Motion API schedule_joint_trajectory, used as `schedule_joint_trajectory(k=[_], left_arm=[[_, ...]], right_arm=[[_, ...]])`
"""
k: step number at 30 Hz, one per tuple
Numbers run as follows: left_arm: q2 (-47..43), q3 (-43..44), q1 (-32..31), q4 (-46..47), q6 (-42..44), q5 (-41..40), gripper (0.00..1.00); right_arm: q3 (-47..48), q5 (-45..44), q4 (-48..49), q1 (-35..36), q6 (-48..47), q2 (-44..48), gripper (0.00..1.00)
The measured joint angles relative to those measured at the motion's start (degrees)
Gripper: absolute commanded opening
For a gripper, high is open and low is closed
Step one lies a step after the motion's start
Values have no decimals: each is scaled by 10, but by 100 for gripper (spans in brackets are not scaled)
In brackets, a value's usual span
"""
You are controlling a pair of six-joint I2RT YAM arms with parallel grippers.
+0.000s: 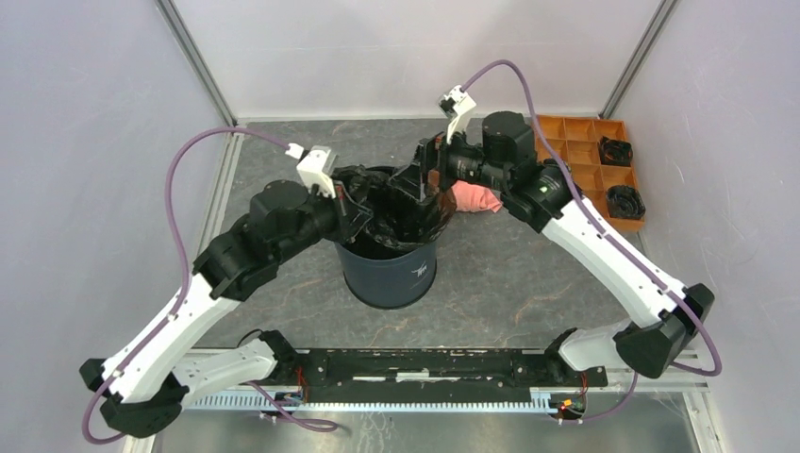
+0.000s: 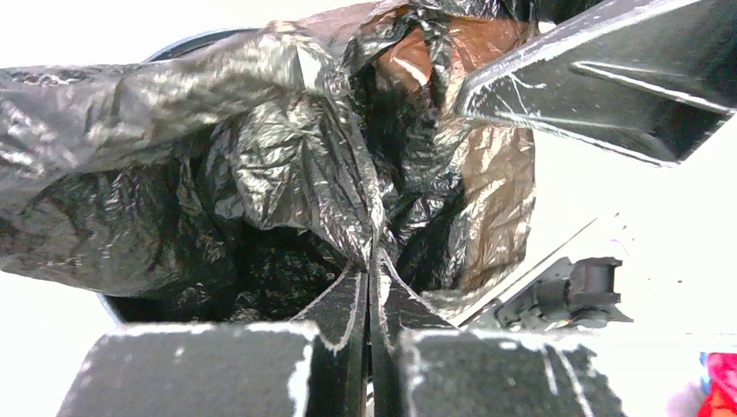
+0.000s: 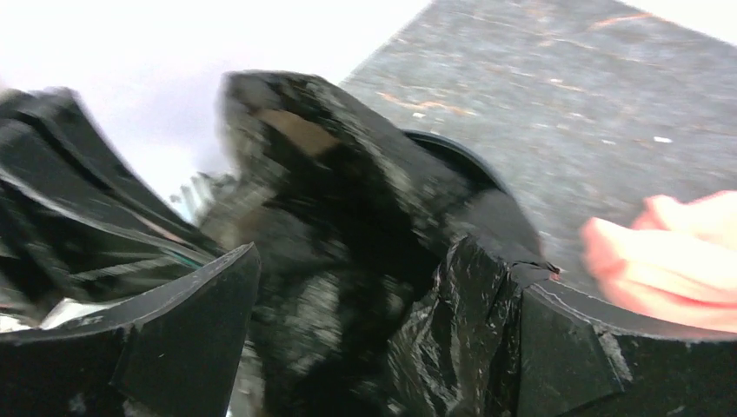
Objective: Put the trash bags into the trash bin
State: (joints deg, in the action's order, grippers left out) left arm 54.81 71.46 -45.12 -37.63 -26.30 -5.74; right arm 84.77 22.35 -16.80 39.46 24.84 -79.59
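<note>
The bench (image 1: 528,283) is a flat grey slab with a mottled, stone-like surface. The trash bin (image 1: 387,276) stands upright near its middle, between the two arms. It is a rigid, dark navy cylinder with a black interior and a small white mark on its near wall.

The trash bag (image 1: 391,212) is thin, glossy, heavily creased black film, and it shows brownish where light passes through it. It sits bunched in the bin mouth. Part is already inside, and folds rise above the rim and spill over it on the right side.

The left hand (image 2: 369,287) is at the left rim with its jaws pressed together on a gathered fold of film. The bulk of the bag lies ahead of and below this hand, toward the bin interior.

The right hand (image 3: 382,287) is at the far-right rim with its jaws spread wide. Film lies loosely between them and is not clamped.

Judgement: the left arm has control of the bag, so the next move is to close the right hand on the film.

A soft salmon-pink cloth (image 1: 476,198) lies on the bench just behind the bin.
</note>
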Motion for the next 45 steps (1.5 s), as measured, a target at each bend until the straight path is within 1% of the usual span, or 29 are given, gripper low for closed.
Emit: schedule_joint_trajectory(k=[3, 7, 10, 16, 17, 18, 19, 20, 21, 25, 27, 32, 40, 42, 45], left_arm=[[-41, -24, 0, 17, -28, 0, 2], [-77, -38, 0, 31, -60, -2, 2], [-91, -48, 0, 39, -76, -2, 2], [-111, -69, 0, 40, -110, -2, 2], [-115, -74, 0, 39, -116, -2, 2], [-120, -79, 0, 38, -121, -2, 2], [-125, -82, 0, 37, -128, -2, 2], [-130, -84, 0, 35, -133, -2, 2], [-135, -86, 0, 35, -139, -2, 2], [-157, -92, 0, 34, -162, -1, 2], [-172, -101, 0, 33, -174, 2, 2], [-231, -143, 0, 15, -219, 15, 2], [-373, -289, 0, -25, -317, 33, 2], [-393, -320, 0, -32, -336, 33, 3], [-403, -341, 0, -50, -355, 18, 4]], right_arm=[[-6, -37, -41, -7, -63, 28, 98], [-34, -67, -75, -14, -106, 76, 98], [-43, -85, -94, -19, -117, 95, 98], [-64, -99, -116, -36, -108, 119, 98], [-75, -99, -116, -38, -102, 127, 90], [-88, -99, -116, -40, -96, 136, 78], [-101, -97, -113, -41, -90, 144, 64], [-116, -91, -110, -41, -83, 153, 55], [-135, -80, -101, -41, -72, 161, 48], [-193, -30, -64, -41, -31, 171, 14], [-210, -12, -52, -41, -21, 171, 0], [-242, 16, -33, -41, -5, 185, 0], [-294, 41, -12, -41, -5, 235, 0], [-315, 44, -6, -41, -7, 244, 0], [-348, 41, 3, -41, -13, 252, 0]])
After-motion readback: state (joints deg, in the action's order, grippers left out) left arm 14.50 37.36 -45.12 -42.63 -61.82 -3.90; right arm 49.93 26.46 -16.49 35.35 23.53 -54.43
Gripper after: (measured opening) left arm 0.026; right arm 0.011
